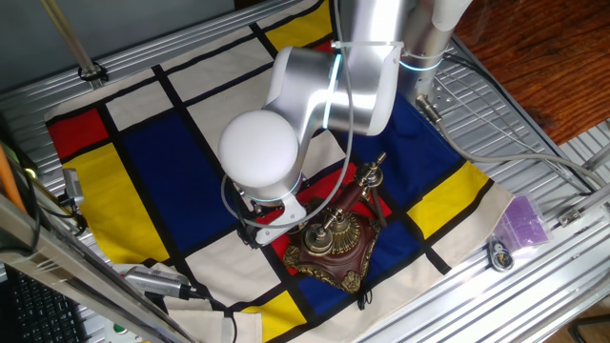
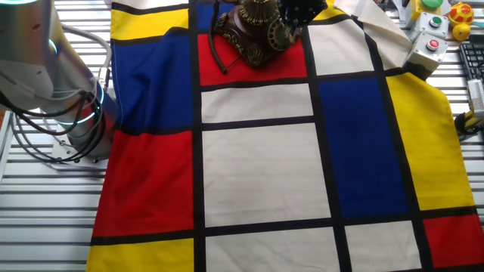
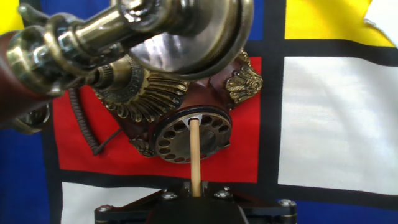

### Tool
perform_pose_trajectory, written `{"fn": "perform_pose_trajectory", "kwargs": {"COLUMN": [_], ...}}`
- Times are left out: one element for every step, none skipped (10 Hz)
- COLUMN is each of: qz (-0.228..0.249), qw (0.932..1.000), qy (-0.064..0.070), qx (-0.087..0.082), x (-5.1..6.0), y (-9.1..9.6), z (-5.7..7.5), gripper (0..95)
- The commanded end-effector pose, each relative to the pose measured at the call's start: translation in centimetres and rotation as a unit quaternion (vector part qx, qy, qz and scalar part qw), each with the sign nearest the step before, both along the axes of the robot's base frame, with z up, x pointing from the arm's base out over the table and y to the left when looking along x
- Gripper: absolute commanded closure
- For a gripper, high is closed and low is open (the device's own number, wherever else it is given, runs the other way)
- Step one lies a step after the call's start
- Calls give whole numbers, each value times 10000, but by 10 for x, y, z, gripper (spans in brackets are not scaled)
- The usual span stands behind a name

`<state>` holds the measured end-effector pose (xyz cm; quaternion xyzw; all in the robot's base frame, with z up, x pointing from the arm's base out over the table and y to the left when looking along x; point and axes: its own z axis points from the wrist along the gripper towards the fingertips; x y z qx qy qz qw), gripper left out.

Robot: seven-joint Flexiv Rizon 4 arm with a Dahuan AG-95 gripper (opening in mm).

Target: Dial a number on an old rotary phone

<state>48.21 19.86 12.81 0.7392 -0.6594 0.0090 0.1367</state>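
On red cloth sq. (image 3: 249,155): ornate brass-trimmed wooden rotary phone (image 3: 186,124), round dial (image 3: 193,134).

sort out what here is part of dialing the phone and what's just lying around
Part of the job:
- old rotary phone
- its dial
- thin wooden stick held at the gripper, tip at the dial
- handset, on the cradle

Just lying about:
- purple packet
- button box with red button
- yellow and red toy
- colour-block cloth (only the surface)
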Motion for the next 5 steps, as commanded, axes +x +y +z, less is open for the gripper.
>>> {"fn": "perform_pose_trajectory", "kwargs": {"qz": [-6,-11,-7,-12,-40], "qw": [10000,10000,10000,10000,10000], "qy": [3,7,9,12,13], "qx": [-7,-13,-10,-14,-38], "x": [1,2,2,2,3], "y": [-1,-1,-1,-1,0], "z": [-1,-2,-2,-2,-1], "gripper": [950,950,950,950,950]}}
